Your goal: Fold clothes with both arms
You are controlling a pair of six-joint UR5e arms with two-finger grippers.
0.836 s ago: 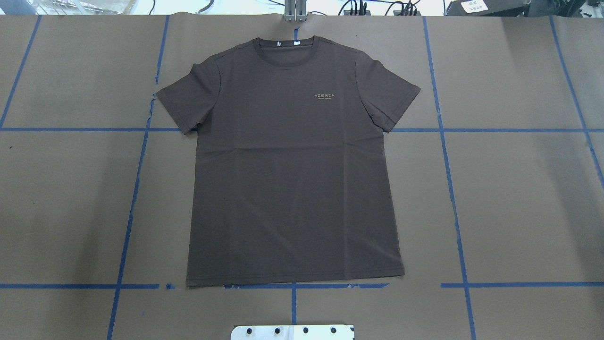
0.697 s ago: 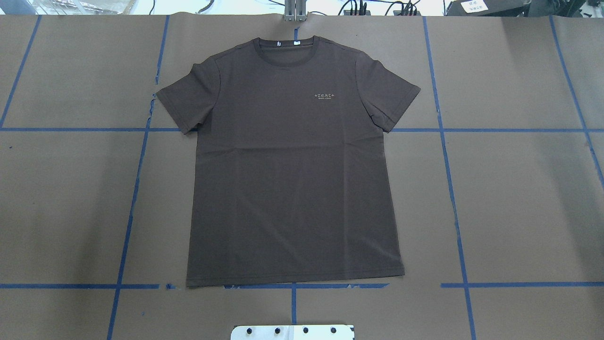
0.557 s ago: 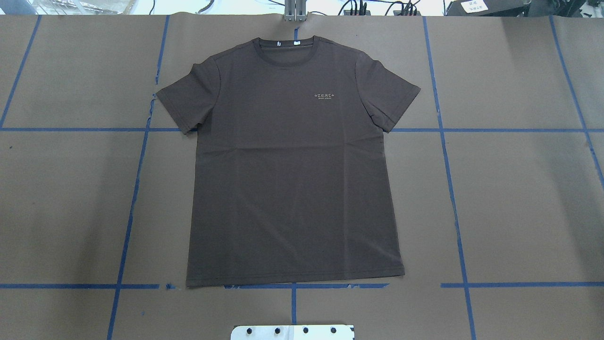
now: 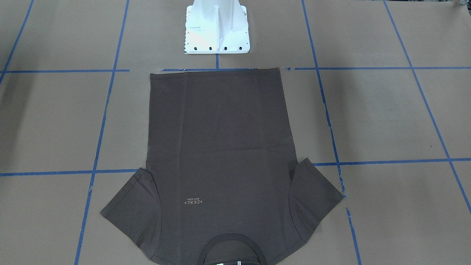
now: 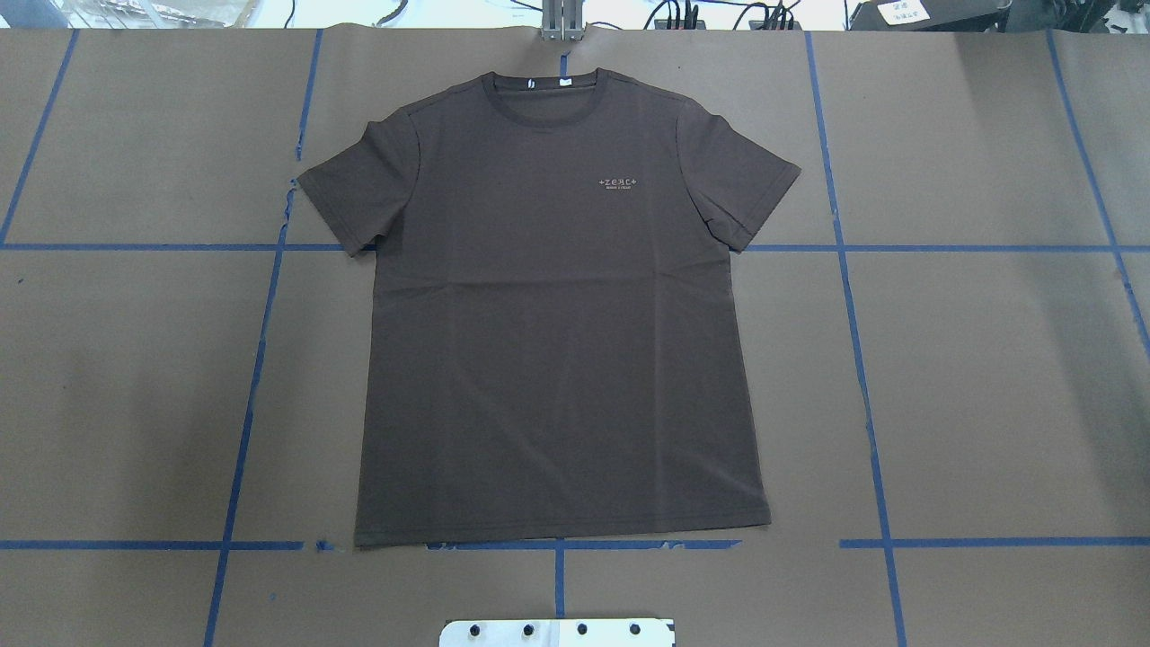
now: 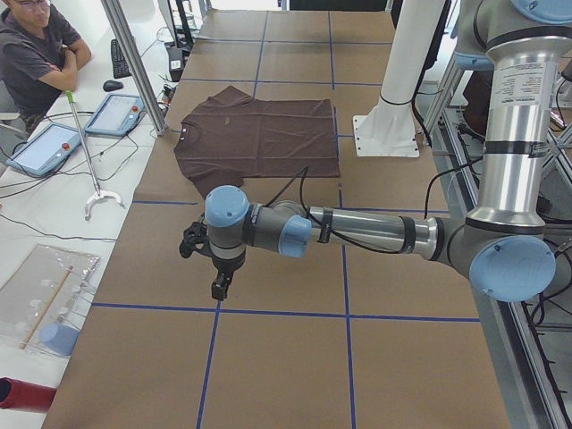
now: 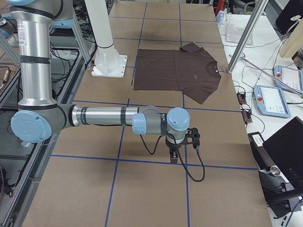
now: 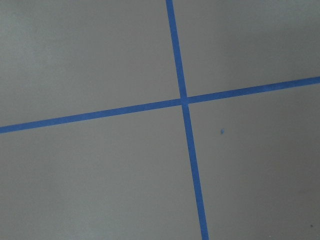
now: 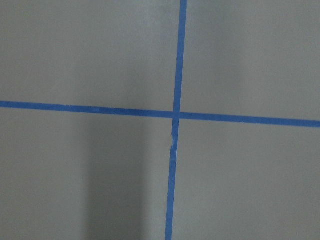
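On the robot's left, well apart from the garment, the left gripper (image 6: 219, 288) is being held pointing down over bare brown paper (image 5: 117, 377), prob. so the shirt is being left unobstructed for the cams; its jaw state can't be told. At table centre the T-shirt (image 5: 557, 305) is being presented flat, front up, unfolded: hem twd the pedestal base (image 4: 217, 33), collar (image 5: 492, 94) at the far edge, sleeves spread, dark brown w/ pale chest logo (image 5: 621, 183), white neck tags (image 5: 564, 82), faint creases across the middle. On the right, the right gripper (image 7: 173, 157) is being held likewise over a blue tape (image 9: 175, 115) crossing, jaws wide open.
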